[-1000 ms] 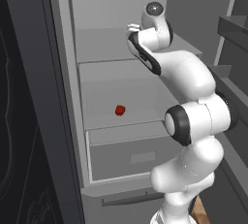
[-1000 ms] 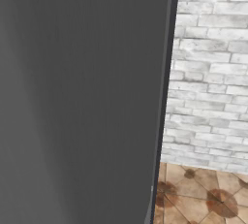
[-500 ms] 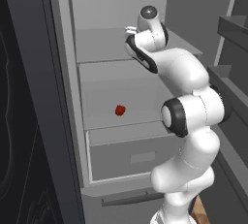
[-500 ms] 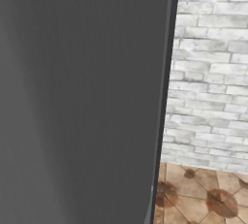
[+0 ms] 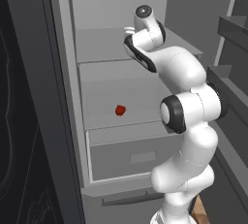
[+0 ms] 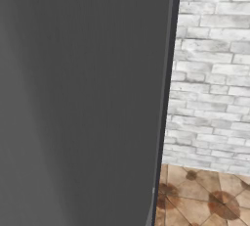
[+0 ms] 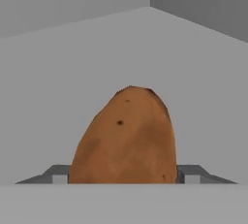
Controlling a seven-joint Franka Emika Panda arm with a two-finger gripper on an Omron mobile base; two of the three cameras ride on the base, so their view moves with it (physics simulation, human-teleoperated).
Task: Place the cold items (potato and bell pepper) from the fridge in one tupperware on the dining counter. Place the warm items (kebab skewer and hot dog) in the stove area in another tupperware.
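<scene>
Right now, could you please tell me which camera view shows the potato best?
The hand view: the potato sits large and unobstructed on the fridge shelf. In the left base view the arm blocks it; the right base view faces a dark panel and brick wall.

Lying on a pale grey fridge (image 5: 97,43) shelf: orange-brown oval potato (image 7: 127,138), speckled. Sitting one shelf lower: small red bell pepper (image 5: 120,110), alone.
</scene>
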